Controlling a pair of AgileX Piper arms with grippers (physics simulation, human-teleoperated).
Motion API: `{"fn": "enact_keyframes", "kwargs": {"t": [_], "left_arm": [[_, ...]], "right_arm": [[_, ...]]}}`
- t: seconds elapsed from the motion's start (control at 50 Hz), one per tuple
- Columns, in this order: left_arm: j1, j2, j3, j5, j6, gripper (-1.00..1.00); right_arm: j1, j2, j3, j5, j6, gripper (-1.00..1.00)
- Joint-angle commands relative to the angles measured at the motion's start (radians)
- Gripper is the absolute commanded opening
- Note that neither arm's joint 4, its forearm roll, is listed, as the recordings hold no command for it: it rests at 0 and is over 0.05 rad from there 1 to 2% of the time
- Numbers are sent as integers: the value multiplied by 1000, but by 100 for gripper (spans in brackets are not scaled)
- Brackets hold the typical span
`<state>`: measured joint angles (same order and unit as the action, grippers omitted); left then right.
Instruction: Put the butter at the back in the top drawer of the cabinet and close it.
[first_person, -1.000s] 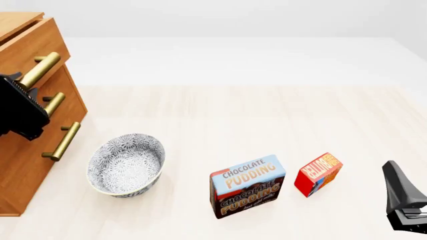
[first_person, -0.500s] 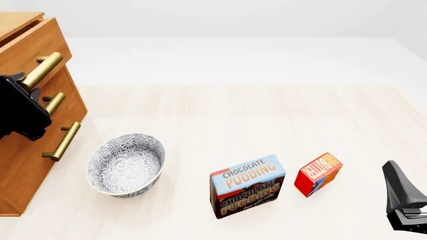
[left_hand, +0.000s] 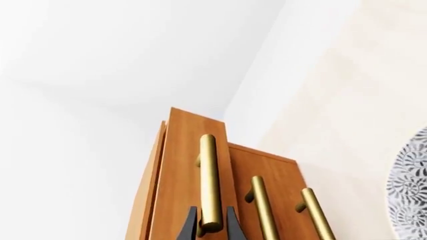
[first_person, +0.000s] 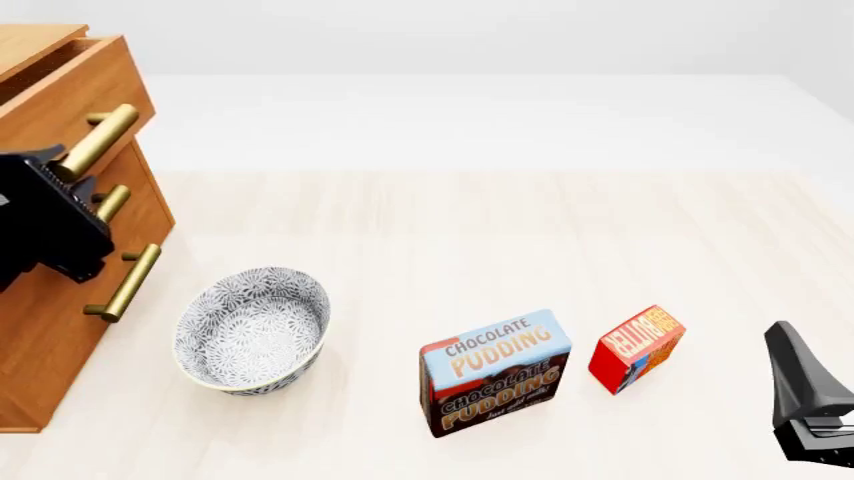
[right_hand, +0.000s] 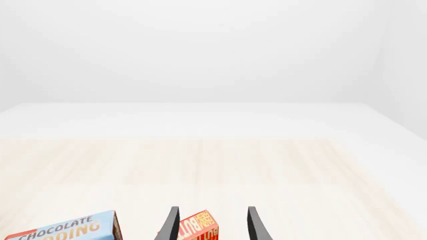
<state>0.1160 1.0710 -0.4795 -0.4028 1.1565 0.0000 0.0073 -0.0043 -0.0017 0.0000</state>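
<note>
Butter stands near the table's front right, just ahead of the open right gripper, while the left gripper clamps the top drawer's handle.

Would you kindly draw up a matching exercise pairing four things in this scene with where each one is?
1. left gripper
2. butter
3. bowl
4. pudding box

a. between cabinet and pudding box
b. on the top drawer handle
c. nearest the right gripper
d. between bowl and butter

Pairs: 1-b, 2-c, 3-a, 4-d
</note>
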Motion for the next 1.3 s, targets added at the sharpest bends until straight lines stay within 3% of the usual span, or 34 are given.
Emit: {"fn": "enact_keyframes", "kwargs": {"t": [0.02,0.56,1.3], "left_arm": [[-38,-8,58,58,-22,-100],[-107,15,87,52,-65,-100],[-222,-14,59,130,-114,-100]], "right_arm": [[0,0,0,0,0,100],[0,0,0,0,0,100],[0,0,0,0,0,100]]}}
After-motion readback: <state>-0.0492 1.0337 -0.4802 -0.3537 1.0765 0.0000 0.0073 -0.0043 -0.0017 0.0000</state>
